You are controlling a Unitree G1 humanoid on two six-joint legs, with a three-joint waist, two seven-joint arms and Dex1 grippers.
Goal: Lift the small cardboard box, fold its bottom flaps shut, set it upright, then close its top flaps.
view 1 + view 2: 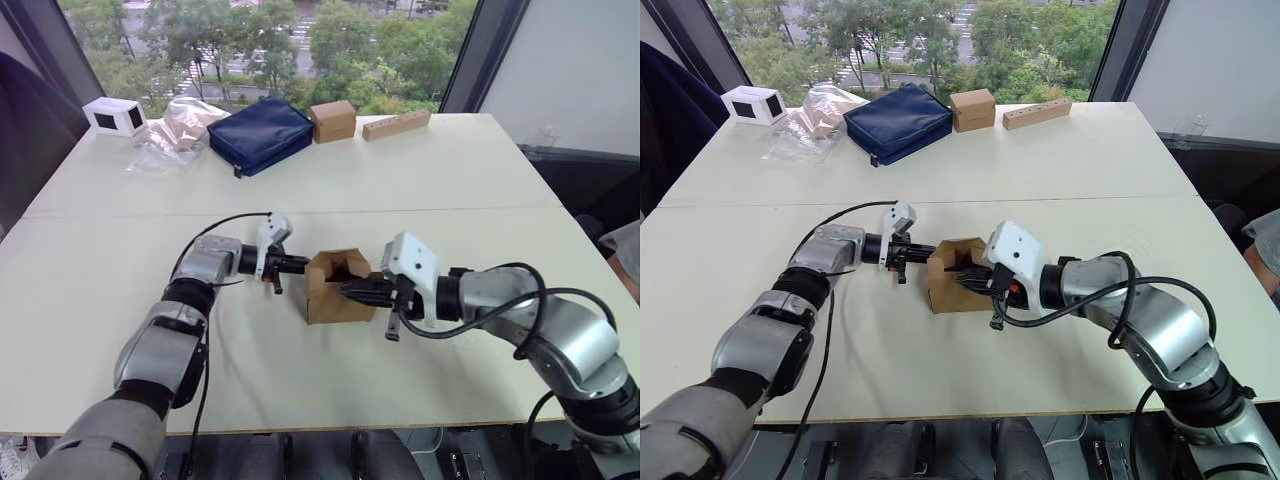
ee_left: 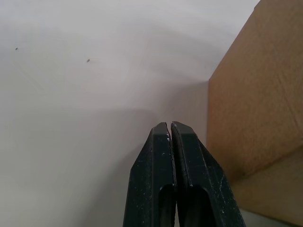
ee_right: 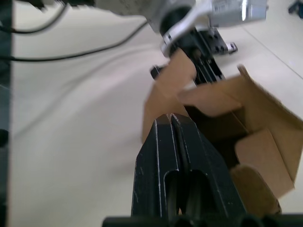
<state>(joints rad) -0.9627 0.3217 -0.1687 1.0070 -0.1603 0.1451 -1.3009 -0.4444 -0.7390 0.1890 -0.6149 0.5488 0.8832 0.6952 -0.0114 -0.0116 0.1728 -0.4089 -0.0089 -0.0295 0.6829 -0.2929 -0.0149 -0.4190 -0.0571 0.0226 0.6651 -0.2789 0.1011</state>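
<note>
The box (image 1: pixel 338 288) sits upright on the table (image 1: pixel 420 180), roughly midway between its left and right edges and nearer the near edge than the far one. Its top flaps (image 1: pixel 340 263) are partly folded inward, leaving a dark gap at the opening. The left gripper (image 1: pixel 294 264) lies level at the box's left wall, its fingers pressed together on nothing; in its wrist view the tips (image 2: pixel 169 130) meet just beside the cardboard. The right gripper (image 1: pixel 352 290) reaches in from the right at the box's top, fingers also pinched together and empty (the right wrist view shows them side by side over the open flaps).

Along the far edge stand a navy pouch (image 1: pixel 260 134), a cube box (image 1: pixel 333 120), a long tan box (image 1: pixel 396 124), a white box (image 1: pixel 114 116) and a clear bag (image 1: pixel 178 130).
</note>
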